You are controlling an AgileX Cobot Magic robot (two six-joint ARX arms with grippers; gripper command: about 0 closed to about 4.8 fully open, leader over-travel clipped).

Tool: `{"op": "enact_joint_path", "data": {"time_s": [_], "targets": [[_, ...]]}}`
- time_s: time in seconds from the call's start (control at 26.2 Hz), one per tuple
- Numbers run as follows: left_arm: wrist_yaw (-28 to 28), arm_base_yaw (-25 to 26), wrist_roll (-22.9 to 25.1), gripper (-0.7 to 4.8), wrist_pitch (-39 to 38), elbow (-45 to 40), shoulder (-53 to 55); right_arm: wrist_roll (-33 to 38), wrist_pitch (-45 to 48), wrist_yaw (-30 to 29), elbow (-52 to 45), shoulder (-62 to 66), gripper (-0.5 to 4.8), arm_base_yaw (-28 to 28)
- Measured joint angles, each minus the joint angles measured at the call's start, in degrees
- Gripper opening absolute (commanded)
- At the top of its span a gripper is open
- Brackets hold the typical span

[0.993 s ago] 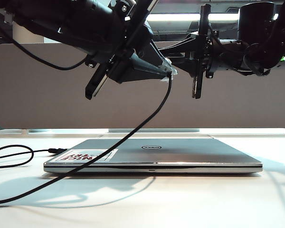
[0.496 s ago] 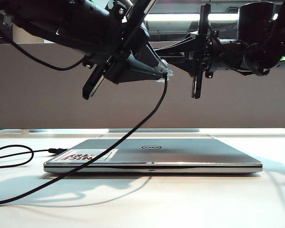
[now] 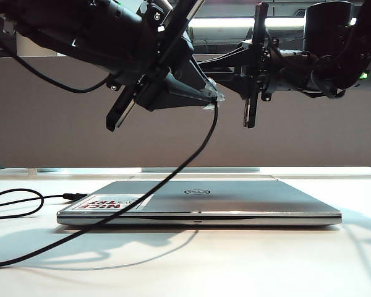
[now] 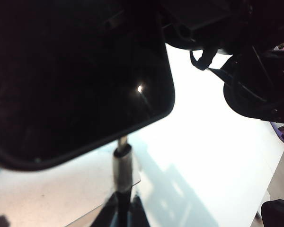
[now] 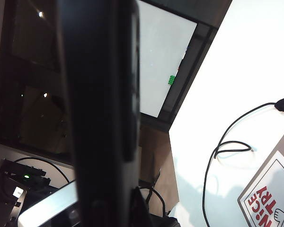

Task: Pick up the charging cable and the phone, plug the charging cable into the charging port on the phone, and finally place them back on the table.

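The phone hangs about flat, high above the table, with my right gripper shut on it. In the right wrist view the phone is a broad black bar. To its left, my left gripper is shut on the charging cable, whose cord droops to the table. In the left wrist view the silvery plug sticks out of the left gripper and points at the edge of the phone. The exterior view shows no clear gap between plug and phone. The charging port is too small to see.
A closed silver laptop with a red-lettered sticker lies on the table under both arms. Slack cable loops on the left of the table. A grey-brown partition closes off the back.
My right gripper has carried the phone slightly left, toward the plug. The left gripper and plug have shifted slightly left as well.
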Motion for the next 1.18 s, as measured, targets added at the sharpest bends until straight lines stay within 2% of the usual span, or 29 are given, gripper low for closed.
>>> {"op": "enact_joint_path", "data": {"time_s": [0.57, 1.18], "targets": [[0.26, 0.0, -0.37, -0.07, 0.0, 0.0, 0.0, -2.93, 0.39, -1.18, 0.0, 0.0, -0.01, -0.63], [0.24, 0.0, -0.42, -0.07, 0.15, 0.0, 0.0, -1.11, 1.51, -1.14, 0.0, 0.0, -0.01, -0.81]]}}
